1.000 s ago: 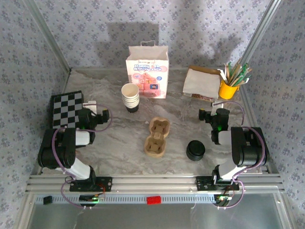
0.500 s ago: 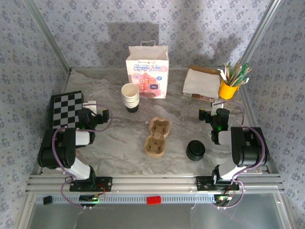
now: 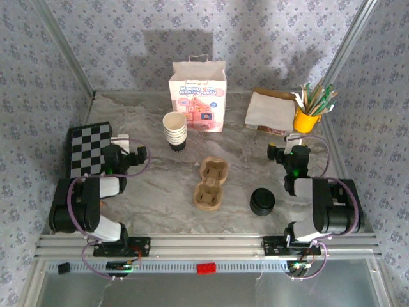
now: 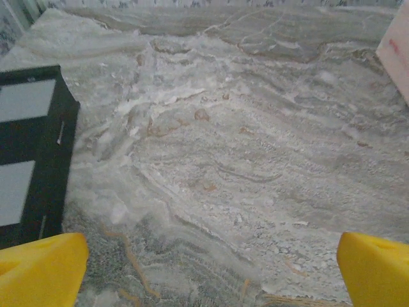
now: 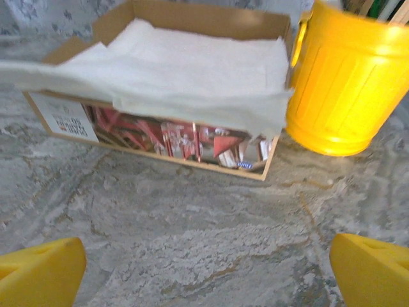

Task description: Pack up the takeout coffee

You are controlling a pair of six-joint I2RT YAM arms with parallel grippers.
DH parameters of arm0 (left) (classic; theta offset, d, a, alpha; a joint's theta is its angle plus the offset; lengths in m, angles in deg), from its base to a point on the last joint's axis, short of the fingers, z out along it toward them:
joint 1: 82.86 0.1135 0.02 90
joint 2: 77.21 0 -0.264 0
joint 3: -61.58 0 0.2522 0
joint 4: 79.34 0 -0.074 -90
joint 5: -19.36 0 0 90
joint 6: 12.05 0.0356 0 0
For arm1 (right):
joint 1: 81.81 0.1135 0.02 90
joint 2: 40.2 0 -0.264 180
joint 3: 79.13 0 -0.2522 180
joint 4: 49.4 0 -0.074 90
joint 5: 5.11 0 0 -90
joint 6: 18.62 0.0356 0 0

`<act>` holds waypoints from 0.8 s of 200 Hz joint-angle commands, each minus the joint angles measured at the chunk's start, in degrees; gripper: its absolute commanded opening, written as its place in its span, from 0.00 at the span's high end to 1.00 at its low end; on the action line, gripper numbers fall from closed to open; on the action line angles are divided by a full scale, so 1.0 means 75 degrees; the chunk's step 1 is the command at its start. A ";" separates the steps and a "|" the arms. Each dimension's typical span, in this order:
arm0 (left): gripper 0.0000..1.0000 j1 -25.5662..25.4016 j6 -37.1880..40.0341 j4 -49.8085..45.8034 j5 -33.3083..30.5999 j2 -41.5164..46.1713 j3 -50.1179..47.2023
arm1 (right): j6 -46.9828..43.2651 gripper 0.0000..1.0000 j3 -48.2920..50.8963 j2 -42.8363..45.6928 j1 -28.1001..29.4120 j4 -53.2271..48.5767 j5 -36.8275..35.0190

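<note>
Top external view: the paper cup (image 3: 174, 130) stands upright, mouth up and long axis vertical, behind and to the left of the brown cup carrier (image 3: 211, 184). Bands under its rim could be nested cups; I cannot tell. The black lid (image 3: 262, 201) lies flat on the table (image 3: 160, 192) just right of the carrier, slightly nearer the arms. It looks thick for one lid, and I can't resolve why.

The white bag (image 3: 197, 96) stands behind the carrier. Its pink print carries a line of writing too small to read.

Left jaws are spread wide, with yellow fingertips (image 4: 38, 268) at the frame's bottom corners and only bare marble between them. Right jaws are equally wide and grip nothing, facing a napkin box (image 5: 160, 83) whose label is blurred and a yellow pot (image 5: 345, 83) cut off at the frame edge.
</note>
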 commanded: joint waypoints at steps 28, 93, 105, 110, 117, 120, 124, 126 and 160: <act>0.00 0.0035 -0.0465 -0.1916 0.0610 0.1663 0.0417 | 0.1009 0.00 -0.0523 0.2121 -0.0048 -0.2825 -0.0580; 0.00 0.0052 -0.3220 -0.3919 0.0779 0.3626 0.0994 | 0.3902 0.00 -0.1397 0.3765 -0.0642 -0.6268 0.0653; 0.00 0.0064 -0.3832 -0.4289 0.0496 0.3844 0.1086 | 0.3871 0.00 -0.1640 0.3762 -0.0659 -0.6483 0.0829; 0.00 0.0066 -0.3951 -0.4404 0.0471 0.3920 0.1104 | 0.3822 0.00 -0.1765 0.3726 -0.0581 -0.6701 0.0823; 0.00 0.0083 -0.4170 -0.4630 0.0486 0.4024 0.1172 | 0.3738 0.00 -0.1958 0.3663 -0.0450 -0.7012 0.0792; 0.00 0.0089 -0.4238 -0.4749 0.0526 0.4065 0.1220 | 0.3695 0.00 -0.2033 0.3634 -0.0391 -0.7125 0.0811; 0.00 0.0098 -0.4285 -0.4936 0.0603 0.4107 0.1302 | 0.3648 0.00 -0.2132 0.3589 -0.0316 -0.7256 0.0815; 0.00 0.0101 -0.4289 -0.4997 0.0651 0.4123 0.1348 | 0.3630 0.00 -0.2177 0.3567 -0.0269 -0.7326 0.0817; 0.00 0.0088 -0.4209 -0.6619 0.0979 0.4324 0.2229 | 0.3468 0.00 -0.2973 0.3237 0.0650 -0.8404 0.0383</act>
